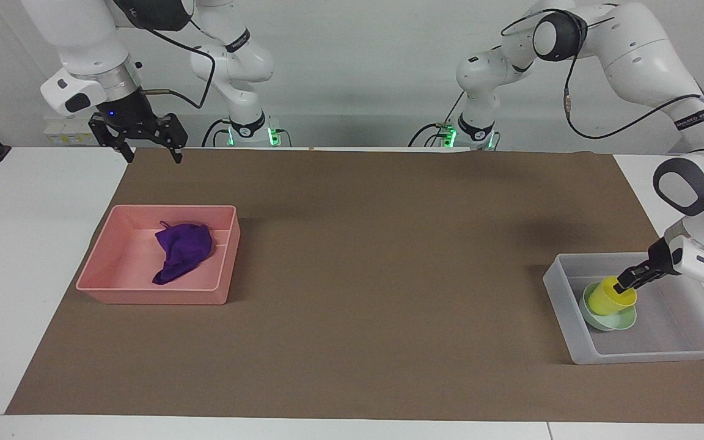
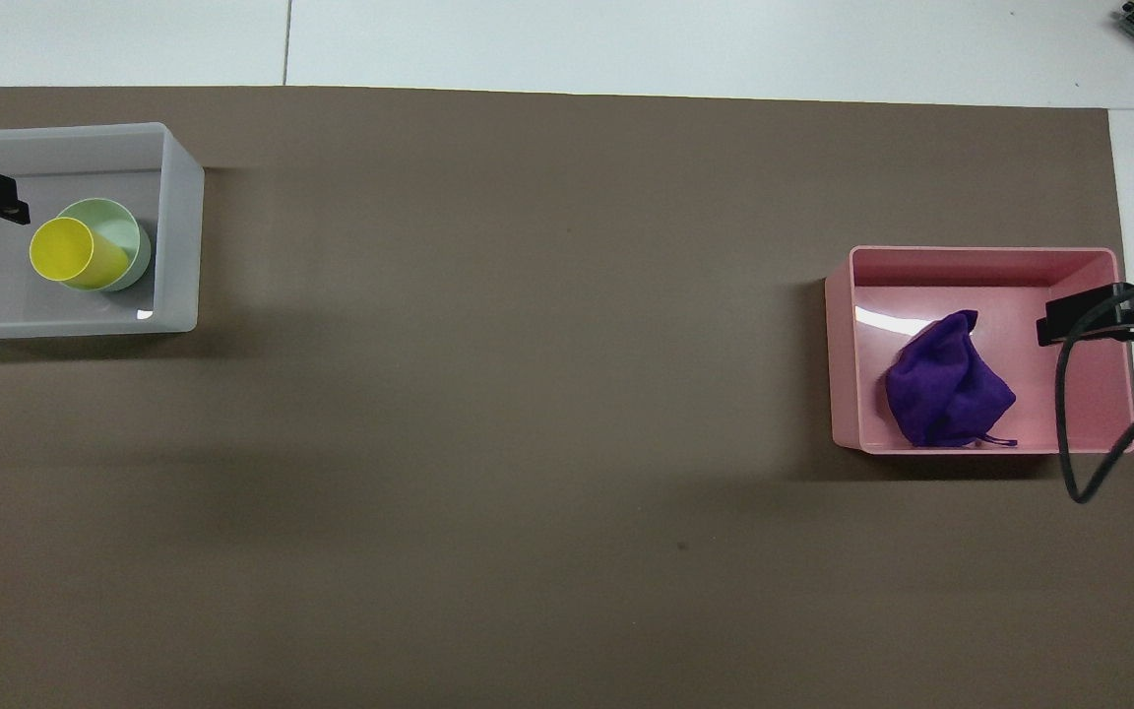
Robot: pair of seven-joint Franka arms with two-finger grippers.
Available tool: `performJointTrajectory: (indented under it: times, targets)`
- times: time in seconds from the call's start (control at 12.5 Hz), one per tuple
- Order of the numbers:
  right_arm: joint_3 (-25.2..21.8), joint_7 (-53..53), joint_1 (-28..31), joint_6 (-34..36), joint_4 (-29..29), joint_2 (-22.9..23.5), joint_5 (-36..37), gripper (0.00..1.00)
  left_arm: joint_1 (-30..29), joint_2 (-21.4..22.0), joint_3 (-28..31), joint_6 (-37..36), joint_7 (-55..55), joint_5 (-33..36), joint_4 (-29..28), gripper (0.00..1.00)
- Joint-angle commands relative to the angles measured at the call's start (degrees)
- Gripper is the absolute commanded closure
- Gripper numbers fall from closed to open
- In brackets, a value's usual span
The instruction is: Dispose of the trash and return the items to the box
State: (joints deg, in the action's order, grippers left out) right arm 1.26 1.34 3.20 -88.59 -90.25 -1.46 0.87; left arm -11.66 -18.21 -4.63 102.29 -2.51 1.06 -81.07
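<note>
My left gripper hangs over the yellow cup; it is open and no longer grips the cup. The cup sits in the green bowl inside the box at the left arm's end. My right gripper is spread, up near the right arm's corner by the robots; purple rag lies in the pink tray

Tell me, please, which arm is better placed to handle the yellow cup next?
Left. The left gripper is right by the yellow cup, which sits in the bowl inside the clear box; the right gripper waits up near the pink tray.
</note>
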Motion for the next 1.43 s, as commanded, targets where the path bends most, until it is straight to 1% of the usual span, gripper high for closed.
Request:
performJointTrajectory:
  times: [0.0, 0.08, 0.16, 0.32, 0.4, 0.48, 0.56, 0.72, 0.8, 0.88, 0.96, 1.36]
  targets:
    - [0.32, 1.12, 0.58, -1.14, -1.16, -0.56, -0.95, 0.0, 7.24, 5.79, 0.59, -10.49, 4.24, 4.3, -1.02, 0.0]
    - [0.32, 1.12, 0.58, -1.14, -1.33, -0.56, -0.95, 0.0, 9.09, 7.82, 0.32, -12.54, 6.36, 4.31, -1.63, 0.0]
    - [0.32, 1.12, 0.58, -1.23, -1.51, -0.74, -0.95, 0.0, 10.85, 11.14, 0.32, -13.51, 8.12, 3.87, -4.08, 0.0]
    - [0.32, 1.03, 0.58, -1.23, -1.51, -0.74, -0.95, 0.0, 12.53, 16.34, 0.67, -11.77, 8.22, 3.25, -11.18, 0.0]
    - [0.32, 1.03, 0.58, -1.23, -1.51, -0.74, -0.95, 0.0, 12.28, 19.67, 0.84, -9.85, 8.22, 1.86, -15.74, 0.0]
    - [0.32, 1.03, 0.67, -1.15, -1.51, -0.74, -0.95, 0.0, 12.27, 22.49, 1.28, -8.44, 7.7, -1.46, -18.14, 0.0]
    - [0.32, 1.03, 0.67, -1.14, -1.51, -0.74, -0.95, 0.0, 12.62, 24.08, 1.89, -8.08, 7.7, -2.36, -19.29, 0.0]
    - [0.32, 0.94, 0.58, -1.14, -1.51, -0.74, -0.95, 0.0, 15.25, 24.27, 2.25, -8.95, 7.52, -1.33, -19.04, 0.0]
    - [0.32, 0.94, 0.67, -1.14, -1.51, -0.74, -0.95, 0.0, 15.43, 24.01, 2.17, -9.13, 7.61, -0.8, -18.43, 0.0]
    - [0.32, 0.94, 0.67, -1.23, -1.51, -0.74, -0.95, 0.0, 15.35, 23.31, 2.08, -9.74, 7.26, -0.79, -16.34, 0.0]
    - [0.32, 0.94, 0.58, -1.23, -1.51, -0.74, -0.95, 0.0, 15.26, 22.43, 2.16, -10.09, 7.43, -0.7, -15.62, 0.0]
    - [0.32, 0.86, 0.58, -1.23, -1.51, -0.74, -0.95, 0.0, 14.38, 21.81, 2.34, -10.36, 7.69, -1.06, -14.38, 0.0]
